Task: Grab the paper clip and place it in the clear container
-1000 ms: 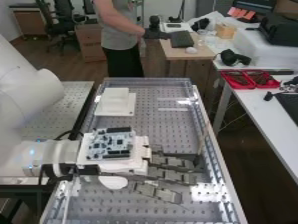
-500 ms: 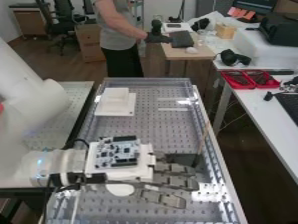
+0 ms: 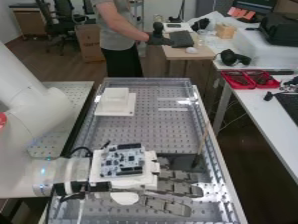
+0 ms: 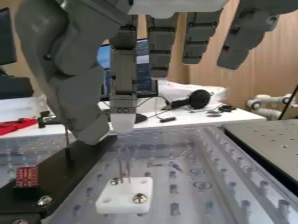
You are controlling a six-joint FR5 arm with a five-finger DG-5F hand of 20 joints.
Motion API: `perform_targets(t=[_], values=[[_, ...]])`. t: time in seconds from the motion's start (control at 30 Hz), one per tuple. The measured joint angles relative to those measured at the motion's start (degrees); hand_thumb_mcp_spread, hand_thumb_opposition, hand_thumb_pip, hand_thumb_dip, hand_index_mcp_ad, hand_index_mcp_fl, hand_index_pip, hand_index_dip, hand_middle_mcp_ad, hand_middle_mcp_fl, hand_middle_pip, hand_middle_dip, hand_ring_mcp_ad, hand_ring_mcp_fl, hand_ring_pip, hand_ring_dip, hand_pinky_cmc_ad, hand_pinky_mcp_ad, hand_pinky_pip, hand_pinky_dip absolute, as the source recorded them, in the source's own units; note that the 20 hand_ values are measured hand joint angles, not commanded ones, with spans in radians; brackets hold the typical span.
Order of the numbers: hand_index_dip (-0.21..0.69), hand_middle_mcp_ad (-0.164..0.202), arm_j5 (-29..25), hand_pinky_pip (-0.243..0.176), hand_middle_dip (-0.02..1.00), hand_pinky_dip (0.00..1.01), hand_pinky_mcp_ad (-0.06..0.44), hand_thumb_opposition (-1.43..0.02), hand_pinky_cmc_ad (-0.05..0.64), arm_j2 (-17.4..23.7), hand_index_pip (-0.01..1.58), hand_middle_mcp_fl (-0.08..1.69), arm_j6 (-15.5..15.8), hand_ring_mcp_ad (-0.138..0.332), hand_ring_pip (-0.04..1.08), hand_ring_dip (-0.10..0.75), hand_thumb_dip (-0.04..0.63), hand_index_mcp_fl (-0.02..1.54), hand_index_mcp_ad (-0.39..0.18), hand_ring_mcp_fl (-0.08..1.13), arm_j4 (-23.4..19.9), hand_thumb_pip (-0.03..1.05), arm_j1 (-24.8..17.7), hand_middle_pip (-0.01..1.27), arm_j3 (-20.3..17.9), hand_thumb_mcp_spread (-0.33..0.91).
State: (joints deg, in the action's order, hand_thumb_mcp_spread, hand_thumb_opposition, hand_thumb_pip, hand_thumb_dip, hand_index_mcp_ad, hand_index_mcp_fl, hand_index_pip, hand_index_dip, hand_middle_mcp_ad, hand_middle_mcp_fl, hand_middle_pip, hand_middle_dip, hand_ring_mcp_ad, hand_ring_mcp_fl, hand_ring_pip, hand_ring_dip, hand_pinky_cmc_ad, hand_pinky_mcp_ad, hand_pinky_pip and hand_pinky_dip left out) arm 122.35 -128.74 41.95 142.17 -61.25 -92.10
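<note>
In the wrist view, two thin upright wires [image 4: 121,172] stand at a small white block [image 4: 124,196]; whether they are the paper clip, I cannot tell. Near them the hand [image 4: 122,75] holds its fingers straight and spread, the thumb [image 4: 76,92] beside the nearest fingertip. With twelve at the far end of the clear container [image 3: 214,155] in the high view, the hand [image 3: 174,189] is over its six o'clock part, carrying a circuit board [image 3: 123,161]. A white stepped block [image 3: 114,103] sits at eleven, red trays [image 3: 249,80] beyond two.
</note>
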Motion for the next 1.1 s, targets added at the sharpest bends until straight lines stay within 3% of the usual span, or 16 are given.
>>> perform_targets(t=[0.47,1.1], values=[[0.087,0.042,-1.5,-0.026,0.17,0.21,0.246,-0.83,0.265,-0.8,1.38,0.19,1.6,0.113,0.1,0.059,0.267,0.37,-0.117,0.02,-0.7,0.64,0.0,0.11,0.1,0.42],[0.075,0.045,1.4,-0.026,0.17,0.19,0.241,-0.83,0.265,-1.8,1.38,0.2,3.6,0.117,0.1,0.059,0.267,0.37,-0.122,0.03,-0.3,0.64,0.4,0.1,1.2,0.42]])
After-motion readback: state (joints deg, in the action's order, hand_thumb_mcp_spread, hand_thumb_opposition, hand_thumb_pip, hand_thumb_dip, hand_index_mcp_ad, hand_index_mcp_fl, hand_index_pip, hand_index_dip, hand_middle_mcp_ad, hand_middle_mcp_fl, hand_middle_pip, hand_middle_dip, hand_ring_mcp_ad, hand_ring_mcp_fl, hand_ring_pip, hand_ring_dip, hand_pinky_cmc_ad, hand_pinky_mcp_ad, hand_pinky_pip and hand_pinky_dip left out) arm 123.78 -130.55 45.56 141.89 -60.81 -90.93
